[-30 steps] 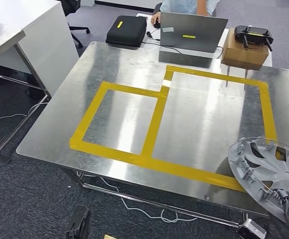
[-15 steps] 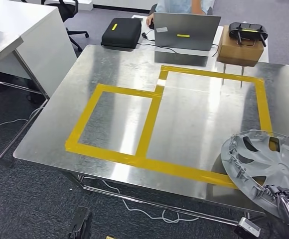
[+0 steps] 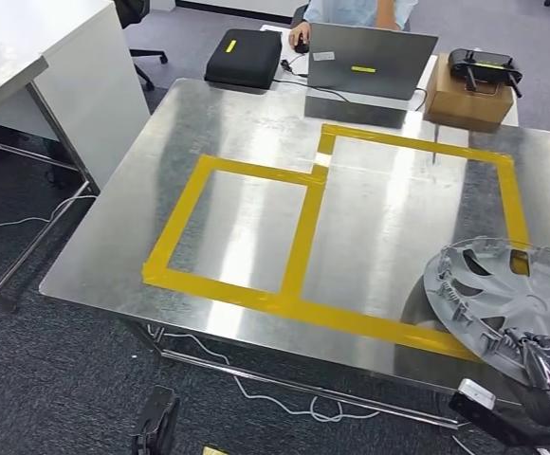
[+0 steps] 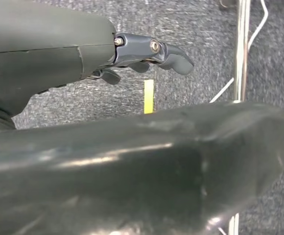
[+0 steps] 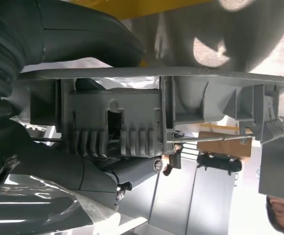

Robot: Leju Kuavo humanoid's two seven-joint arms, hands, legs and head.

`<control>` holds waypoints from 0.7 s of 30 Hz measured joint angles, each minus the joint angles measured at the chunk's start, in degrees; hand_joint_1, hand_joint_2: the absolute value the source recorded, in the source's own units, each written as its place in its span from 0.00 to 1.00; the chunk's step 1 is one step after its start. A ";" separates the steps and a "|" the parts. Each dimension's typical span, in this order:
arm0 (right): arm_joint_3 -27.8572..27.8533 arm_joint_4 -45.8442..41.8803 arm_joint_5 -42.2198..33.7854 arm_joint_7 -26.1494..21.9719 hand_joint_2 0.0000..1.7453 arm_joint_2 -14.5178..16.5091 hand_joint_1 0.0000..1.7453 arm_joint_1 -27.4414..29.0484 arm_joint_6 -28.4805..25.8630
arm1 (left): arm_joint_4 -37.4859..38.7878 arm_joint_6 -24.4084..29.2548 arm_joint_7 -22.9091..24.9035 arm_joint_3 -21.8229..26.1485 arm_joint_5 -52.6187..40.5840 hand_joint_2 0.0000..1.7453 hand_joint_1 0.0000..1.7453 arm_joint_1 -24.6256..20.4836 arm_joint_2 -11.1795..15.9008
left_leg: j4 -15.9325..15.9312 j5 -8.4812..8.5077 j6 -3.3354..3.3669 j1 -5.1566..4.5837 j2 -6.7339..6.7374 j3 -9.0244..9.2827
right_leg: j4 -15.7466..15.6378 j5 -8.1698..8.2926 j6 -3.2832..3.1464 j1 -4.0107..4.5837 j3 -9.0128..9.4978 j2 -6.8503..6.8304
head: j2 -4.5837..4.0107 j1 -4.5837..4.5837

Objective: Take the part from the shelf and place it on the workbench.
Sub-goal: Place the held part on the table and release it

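— Since a second ago, what has moved?
— Mostly the camera: the whole scene has swung a little, so the table (image 3: 208, 104) and its yellow tape frames (image 3: 297, 237) sit slightly differently in the head view; against the tape, the part (image 3: 504, 299) now reaches further over the near right corner, its rim lying across the right yellow line.

— How does the part look?
— Like a round grey plastic wheel cover seen from its back; spokes run from the hub with dark cut-outs between them; small ribbed clips stand up around the rim; in the right wrist view the rim is edge-on, a thin grey band with moulded ribs and a wire ring under it.

— Who holds it?
— The right hand (image 3: 547, 374), at the bottom right of the head view; it grips the near edge of the part, with the thick thumb on one face and the darker fingers (image 5: 133, 174) on the other; the part is tilted, its far side low over the table; whether it touches the metal I cannot tell.

— And the left hand (image 4: 148, 51)?
— It hangs over grey carpet, fingers loosely apart, holding nothing.

— Anything beyond the table?
— A laptop (image 3: 369, 62), a black case (image 3: 244, 57), a cardboard box (image 3: 468, 100); a person sits behind the laptop.
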 joint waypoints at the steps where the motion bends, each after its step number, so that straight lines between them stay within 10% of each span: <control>1: 0.57 2.02 -0.42 -0.33 1.00 -0.49 1.00 -1.77 0.13 | 0.00 -0.08 0.18 -0.23 -0.27 0.00 0.00 -0.15 -0.05 | 0.01 0.06 0.18 -0.21 0.02 -0.13 | 4.02 -1.58 0.02 0.04 -1.99 0.01 | 0.00 0.03; 4: 2.59 8.58 -1.30 -2.71 1.00 -1.00 1.00 -6.93 -0.26 | 0.00 -0.57 0.53 -0.90 -1.23 0.00 0.00 -0.28 -0.16 | 0.06 0.18 0.38 -0.73 -0.01 -0.20 | 6.11 -0.33 -0.19 0.19 -3.28 0.01 | 0.00 0.04; 8: 10.62 22.98 1.79 -8.89 1.00 1.34 1.00 -20.50 -4.05 | 0.00 -1.41 1.49 -2.59 -3.02 0.00 0.00 -1.55 -0.55 | 0.48 0.25 -0.03 -1.23 0.73 -0.53 | -7.51 5.84 -1.28 0.59 2.99 0.16 | 0.00 -0.02; 12: 19.83 32.78 1.47 -9.65 1.00 4.53 1.00 -28.56 -6.03 | 0.00 -1.37 2.10 -3.76 -3.59 0.00 0.00 -2.68 -0.98 | 0.63 0.68 1.05 -1.42 0.94 -0.92 | -8.75 6.27 -1.30 0.83 3.48 0.05 | 0.00 -0.09; 21: 28.78 38.84 -2.19 -10.42 1.00 6.47 1.00 -34.03 -7.64 | 0.00 -0.74 2.31 -4.87 -3.69 0.00 0.00 -2.73 -1.03 | 0.13 1.13 -0.49 -0.98 0.91 -0.70 | -8.70 6.31 -1.95 1.22 3.47 0.03 | 0.00 -0.09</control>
